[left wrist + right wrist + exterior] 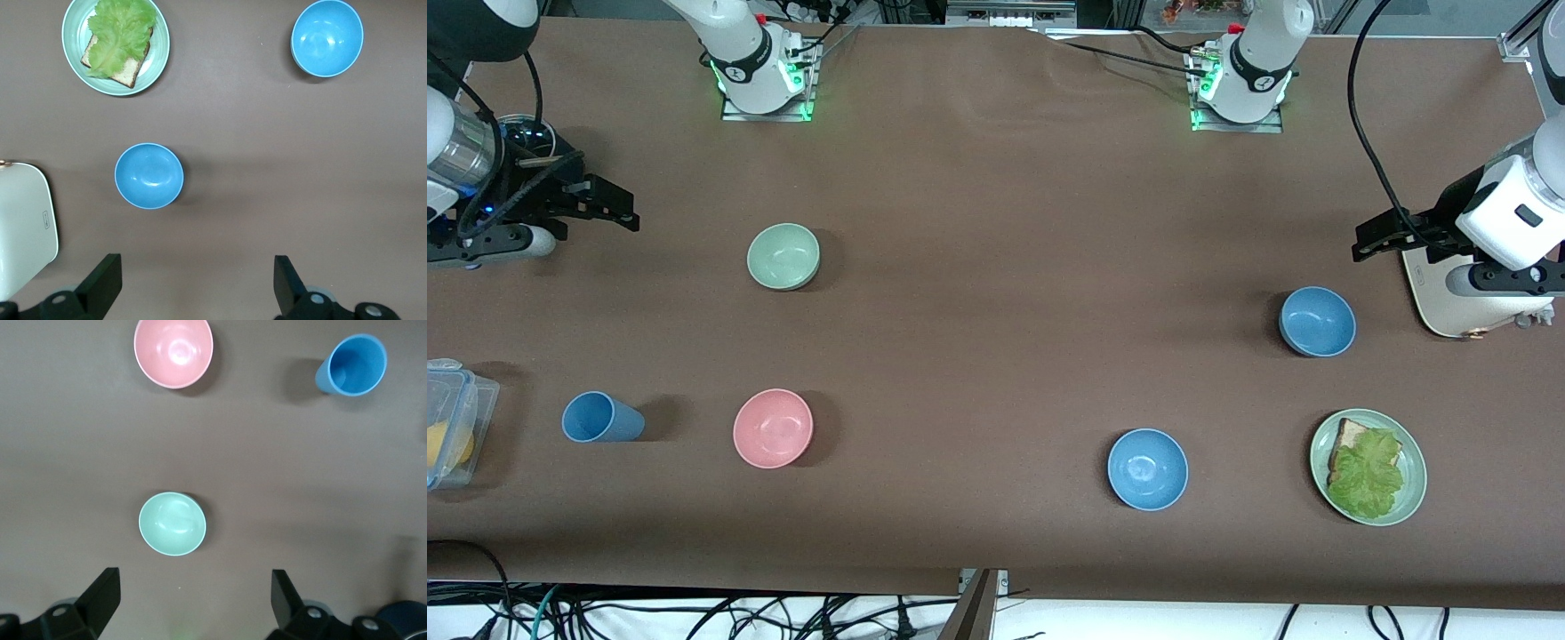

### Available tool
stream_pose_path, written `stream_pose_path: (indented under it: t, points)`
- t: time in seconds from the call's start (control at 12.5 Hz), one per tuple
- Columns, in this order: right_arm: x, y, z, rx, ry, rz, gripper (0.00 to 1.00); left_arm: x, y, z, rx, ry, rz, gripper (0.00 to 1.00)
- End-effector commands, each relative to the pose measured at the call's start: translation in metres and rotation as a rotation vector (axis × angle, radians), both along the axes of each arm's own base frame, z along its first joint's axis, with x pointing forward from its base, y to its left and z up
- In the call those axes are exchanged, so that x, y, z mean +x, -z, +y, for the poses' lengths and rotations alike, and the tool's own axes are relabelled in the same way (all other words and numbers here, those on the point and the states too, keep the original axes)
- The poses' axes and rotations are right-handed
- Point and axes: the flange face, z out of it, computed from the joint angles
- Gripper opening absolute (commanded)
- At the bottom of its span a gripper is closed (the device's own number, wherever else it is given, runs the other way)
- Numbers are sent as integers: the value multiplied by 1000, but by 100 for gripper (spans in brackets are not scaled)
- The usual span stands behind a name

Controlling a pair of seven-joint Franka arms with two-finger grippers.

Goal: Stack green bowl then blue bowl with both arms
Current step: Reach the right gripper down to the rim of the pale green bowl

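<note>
1. Resting nearest the front camera on the brown surface (pixel 996 356): blue bowl (pixel 1147 468), beside the green plate (pixel 1368 467) with bread and lettuce.
2. Sat slightly farther, toward the right arm's end: pink bowl (pixel 773 428) and blue cup (pixel 601 418).
3. Lay farther still: second blue bowl (pixel 1317 321), then green bowl (pixel 783 256), empty and upright.
4. Hovered over that end's edge, fingers spread, empty: right end effector (pixel 609 206).
5. Hung likewise released over the other end: left end effector (pixel 1383 240).

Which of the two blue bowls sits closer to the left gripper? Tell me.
The blue bowl beside the white scale, farther from the front camera. The other blue bowl lies nearer that camera, beside the lettuce plate. The left gripper hangs open.
</note>
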Motion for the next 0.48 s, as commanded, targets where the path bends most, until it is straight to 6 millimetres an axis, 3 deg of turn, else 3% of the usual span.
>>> stream_pose_path:
  t: [0.0, 0.4]
  points:
    - [-11, 35, -3, -12, 17, -7, 100, 0, -4, 2, 4, 17, 1, 100]
    - [-71, 153, -7, -3, 38, -103, 100, -1, -4, 1, 4, 19, 1, 100]
